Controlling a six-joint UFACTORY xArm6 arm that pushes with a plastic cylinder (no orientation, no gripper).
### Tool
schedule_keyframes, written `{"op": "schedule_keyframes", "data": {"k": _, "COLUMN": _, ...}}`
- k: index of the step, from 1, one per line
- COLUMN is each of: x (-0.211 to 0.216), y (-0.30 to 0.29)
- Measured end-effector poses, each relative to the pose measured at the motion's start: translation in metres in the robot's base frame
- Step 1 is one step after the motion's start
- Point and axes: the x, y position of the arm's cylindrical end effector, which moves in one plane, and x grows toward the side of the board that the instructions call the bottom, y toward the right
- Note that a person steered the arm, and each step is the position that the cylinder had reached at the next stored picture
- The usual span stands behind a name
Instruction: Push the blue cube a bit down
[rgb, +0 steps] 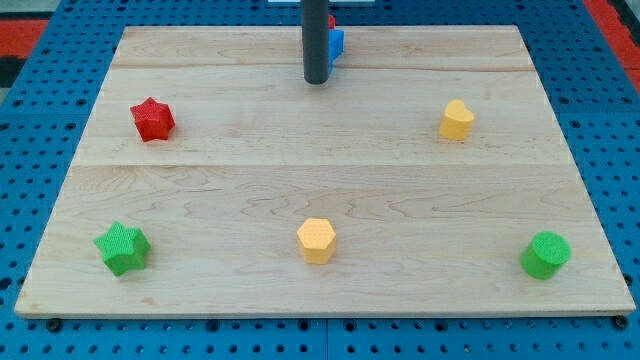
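Observation:
The blue cube (337, 44) sits near the view's top edge of the wooden board (320, 170), mostly hidden behind my rod; only its right side shows. A bit of red shows just above it, partly hidden. My tip (316, 80) rests on the board just below and slightly left of the blue cube, close to it; I cannot tell if they touch.
A red star block (152, 119) lies at the left. A yellow block (457, 120) lies at the right. Along the bottom lie a green star block (122, 247), a yellow hexagon block (316, 240) and a green round block (545, 255).

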Motion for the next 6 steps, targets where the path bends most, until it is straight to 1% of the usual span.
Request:
{"op": "schedule_keyframes", "data": {"k": 2, "x": -0.002, "y": -0.011}}
{"op": "schedule_keyframes", "data": {"k": 3, "x": -0.021, "y": -0.074}}
{"op": "schedule_keyframes", "data": {"k": 4, "x": -0.05, "y": -0.084}}
{"op": "schedule_keyframes", "data": {"k": 5, "x": -0.06, "y": -0.05}}
{"op": "schedule_keyframes", "data": {"k": 6, "x": -0.059, "y": -0.036}}
